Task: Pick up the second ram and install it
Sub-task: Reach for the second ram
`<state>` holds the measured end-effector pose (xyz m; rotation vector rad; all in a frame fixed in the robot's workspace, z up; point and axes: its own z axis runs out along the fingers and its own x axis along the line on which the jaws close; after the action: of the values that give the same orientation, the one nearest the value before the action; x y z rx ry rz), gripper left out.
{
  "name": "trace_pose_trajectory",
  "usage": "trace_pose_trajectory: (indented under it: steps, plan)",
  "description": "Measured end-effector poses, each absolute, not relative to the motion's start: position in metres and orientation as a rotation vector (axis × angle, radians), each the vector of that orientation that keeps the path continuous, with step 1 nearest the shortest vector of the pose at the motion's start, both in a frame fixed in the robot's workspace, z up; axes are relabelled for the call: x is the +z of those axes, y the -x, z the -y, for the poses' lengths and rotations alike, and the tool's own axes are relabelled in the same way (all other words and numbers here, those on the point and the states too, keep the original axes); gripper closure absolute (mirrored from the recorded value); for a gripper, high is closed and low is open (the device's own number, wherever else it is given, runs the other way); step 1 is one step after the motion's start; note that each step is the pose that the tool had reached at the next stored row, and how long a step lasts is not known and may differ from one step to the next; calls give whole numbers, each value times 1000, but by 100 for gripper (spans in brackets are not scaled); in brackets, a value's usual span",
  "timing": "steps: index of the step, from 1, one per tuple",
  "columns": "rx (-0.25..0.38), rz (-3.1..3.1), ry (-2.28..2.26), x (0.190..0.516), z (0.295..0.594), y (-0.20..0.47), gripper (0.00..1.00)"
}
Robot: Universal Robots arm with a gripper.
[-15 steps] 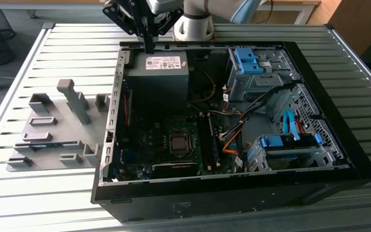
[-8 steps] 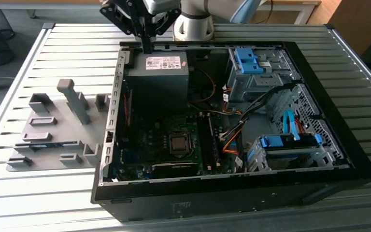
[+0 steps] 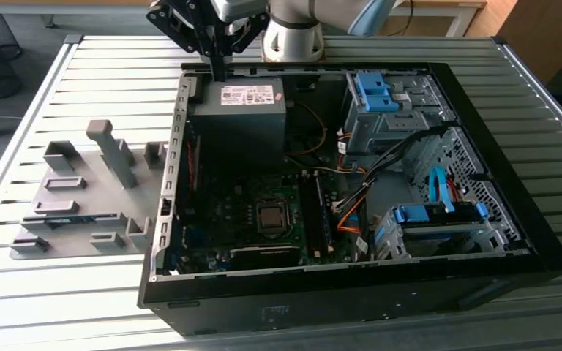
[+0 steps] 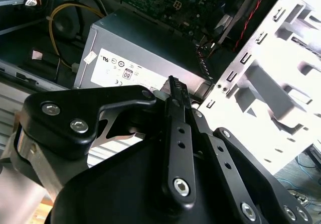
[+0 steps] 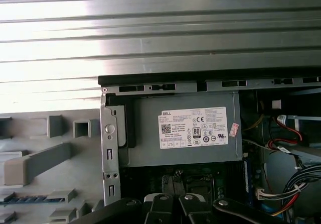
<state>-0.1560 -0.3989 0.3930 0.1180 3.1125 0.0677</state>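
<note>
Second ram (image 3: pixel 66 218): there it is, lying flat in a slot of the grey fixture, a thin blue-green strip; the first wrist view catches it too (image 5: pixel 32 200).
Grey fixture (image 3: pixel 85 183): sits on the slatted table, just beside the open computer case, on the exterior view's left.
Gripper (image 3: pixel 219 72): well apart from the ram, hanging over the case's far rim by the power supply's corner.
Fingers (image 4: pixel 173 86): pressed together to a single narrow point, with nothing between them.
Power supply (image 3: pixel 239 110): grey box with a white label, right under the gripper in both wrist views.
Motherboard (image 3: pixel 232 212): exposed in the case floor, with the processor socket (image 3: pixel 272 216) in the middle.
Memory slots (image 3: pixel 312 212): long black rails just beside the socket, on the exterior view's right of it.
Slatted table (image 3: pixel 115 80): metal slats, carrying case and fixture.
</note>
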Motion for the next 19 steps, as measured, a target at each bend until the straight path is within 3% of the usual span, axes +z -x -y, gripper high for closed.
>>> trace_pose_trajectory:
  steps: [19]
  plan:
    - [68, -3112, -118, 393, 399, 168, 90]
